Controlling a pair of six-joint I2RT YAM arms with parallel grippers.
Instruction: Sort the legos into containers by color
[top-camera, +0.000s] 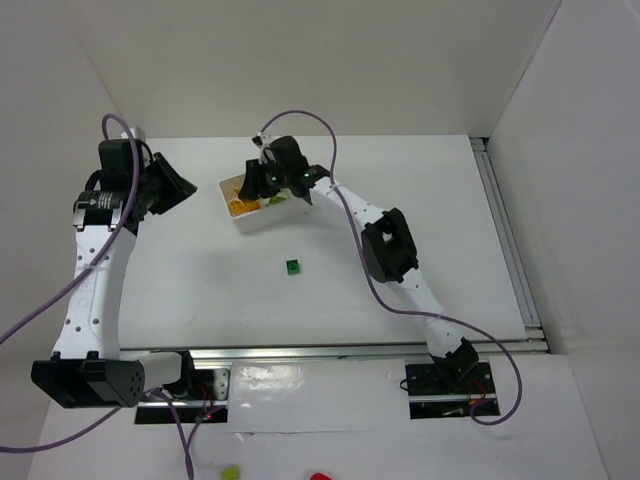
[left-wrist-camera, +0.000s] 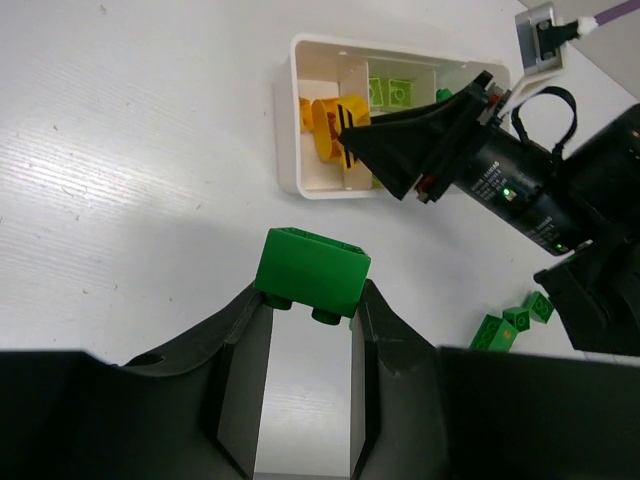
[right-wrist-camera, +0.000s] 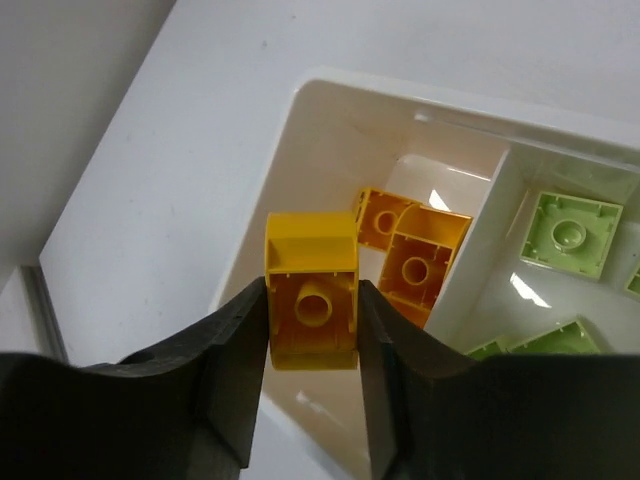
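My right tool (right-wrist-camera: 312, 300) is pinched narrow on a yellow brick (right-wrist-camera: 310, 250), fingers flat against its two sides. It hangs over the end compartment of the white tray (right-wrist-camera: 260, 200). Two orange bricks (right-wrist-camera: 415, 265) lie in that compartment, and lime-green bricks (right-wrist-camera: 570, 232) lie in the one beside it.

My left tool (left-wrist-camera: 310, 300) is closed on a dark green brick (left-wrist-camera: 312, 268), gripping only its lower edge. It is held apart from the tray, out past the orange end.

The tray's third compartment is cut off in the right wrist view, and in the left wrist view the right tool covers most of it. From above, that tool hides much of the tray, and I cannot make out either held brick.

The left wrist view alone shows a few loose dark green bricks (left-wrist-camera: 505, 328) on the table (left-wrist-camera: 120, 180), partly behind the right arm. From above they are hidden under the right arm; the one green spot on the arm-base side of the tray is a separate brick.
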